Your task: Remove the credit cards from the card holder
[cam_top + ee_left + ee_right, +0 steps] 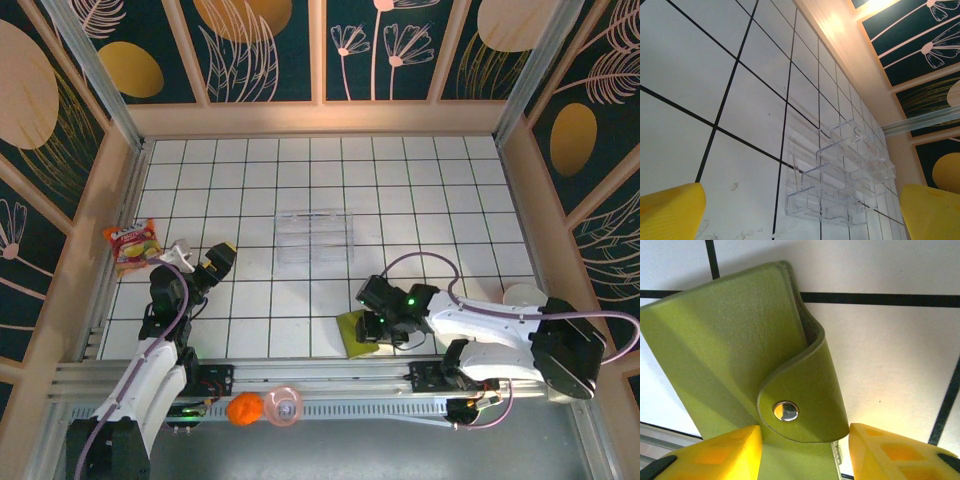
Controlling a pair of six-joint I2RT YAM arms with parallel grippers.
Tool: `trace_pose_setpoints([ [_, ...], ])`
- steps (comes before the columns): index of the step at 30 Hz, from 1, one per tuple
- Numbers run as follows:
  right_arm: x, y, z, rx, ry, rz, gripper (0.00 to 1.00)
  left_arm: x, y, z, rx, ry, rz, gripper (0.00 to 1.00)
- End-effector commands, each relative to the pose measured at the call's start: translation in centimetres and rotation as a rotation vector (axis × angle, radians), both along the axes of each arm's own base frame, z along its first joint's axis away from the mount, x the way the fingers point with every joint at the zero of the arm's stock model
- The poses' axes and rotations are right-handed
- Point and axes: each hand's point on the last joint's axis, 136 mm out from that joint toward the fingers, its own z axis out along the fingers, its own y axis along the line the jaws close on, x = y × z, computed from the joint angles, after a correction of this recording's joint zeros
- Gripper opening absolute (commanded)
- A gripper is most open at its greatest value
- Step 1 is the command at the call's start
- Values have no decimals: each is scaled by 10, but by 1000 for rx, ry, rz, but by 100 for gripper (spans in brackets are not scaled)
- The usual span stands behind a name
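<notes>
As the wrist view shows, a snap [785, 410] fastens the card holder [725, 340].

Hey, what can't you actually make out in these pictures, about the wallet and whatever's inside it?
- Contents: in the right wrist view, the snapped flap of the card holder covers its inside.
- Grip: in the same view, the fingers of the right gripper flank the flap, their bases cut off by the bottom edge; contact unclear.
- Top view: the right gripper covers part of the card holder.
- Top view: the label on the snack packet is too small to read.

White tiled table [250, 320] w/ green card holder [352, 335], clear tray [314, 237], snack pkt [133, 245].
</notes>
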Motion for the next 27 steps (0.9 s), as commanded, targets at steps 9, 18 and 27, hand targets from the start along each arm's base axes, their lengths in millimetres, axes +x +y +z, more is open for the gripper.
trace_pose_setpoints([
  [9, 2, 8, -16, 33, -85, 53, 28, -2, -8, 8, -20, -20, -53, 96],
  [18, 21, 32, 11, 160, -228, 100, 0, -7, -18, 27, -74, -96, -101, 95],
  [27, 61, 73, 91, 379, -485, 125, 0, -15, -41, 52, -84, -167, -212, 96],
])
